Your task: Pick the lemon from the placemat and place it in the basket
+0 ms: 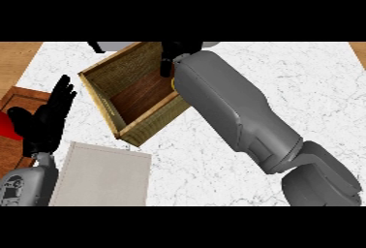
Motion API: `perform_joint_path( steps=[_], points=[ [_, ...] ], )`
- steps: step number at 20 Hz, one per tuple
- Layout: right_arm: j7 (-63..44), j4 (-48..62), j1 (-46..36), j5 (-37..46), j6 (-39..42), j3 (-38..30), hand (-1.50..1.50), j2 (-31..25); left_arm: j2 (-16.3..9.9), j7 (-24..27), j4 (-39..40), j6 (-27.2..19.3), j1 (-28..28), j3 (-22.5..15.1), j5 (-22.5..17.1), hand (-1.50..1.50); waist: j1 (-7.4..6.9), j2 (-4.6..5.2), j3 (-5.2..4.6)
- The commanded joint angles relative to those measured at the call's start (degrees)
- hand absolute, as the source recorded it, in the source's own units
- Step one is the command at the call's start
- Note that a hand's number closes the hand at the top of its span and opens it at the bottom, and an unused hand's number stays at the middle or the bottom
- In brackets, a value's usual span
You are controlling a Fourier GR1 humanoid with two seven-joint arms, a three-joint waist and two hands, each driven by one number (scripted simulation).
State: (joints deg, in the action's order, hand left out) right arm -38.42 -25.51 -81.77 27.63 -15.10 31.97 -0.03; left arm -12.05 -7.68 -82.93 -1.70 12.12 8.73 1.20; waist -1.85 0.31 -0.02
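Note:
The basket [107, 104], a box with woven walls and a dark wooden floor, stands at the top middle of the counter. My right forearm reaches across its right corner, and the right hand [169, 60] shows only as black patches over the far rim. A small yellow sliver, the lemon [174, 84], peeks out at the forearm's left edge, inside the basket's right side; I cannot tell whether it is held or lying there. The beige placemat [103, 177] lies at the lower left with nothing on it. My left hand [44, 121] rests open at the left, fingers up.
A brown wooden board [22, 99] lies at the left edge with a red object [6, 125] on it, partly behind my left hand. White marble counter spreads to the right of my right arm. A grey and black shape [107, 46] shows behind the basket.

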Motion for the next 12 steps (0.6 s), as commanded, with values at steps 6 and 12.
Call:
perform_joint_path(
  steps=[6, 12],
  points=[
    [-2.76, -6.95, 0.12, -4.57, -10.95, -10.76, -1.50, -3.76, -0.13, -1.15, 0.10, -1.27, 0.66, 0.65, 0.53, 0.00, 2.26, -0.46, 0.03],
    [-3.93, -20.13, 9.71, -8.36, -11.22, -15.24, -1.50, -10.66, 0.10, -1.60, -2.34, -1.84, -3.05, 0.90, 0.19, 0.00, 3.59, -1.05, 0.10]
  ],
)
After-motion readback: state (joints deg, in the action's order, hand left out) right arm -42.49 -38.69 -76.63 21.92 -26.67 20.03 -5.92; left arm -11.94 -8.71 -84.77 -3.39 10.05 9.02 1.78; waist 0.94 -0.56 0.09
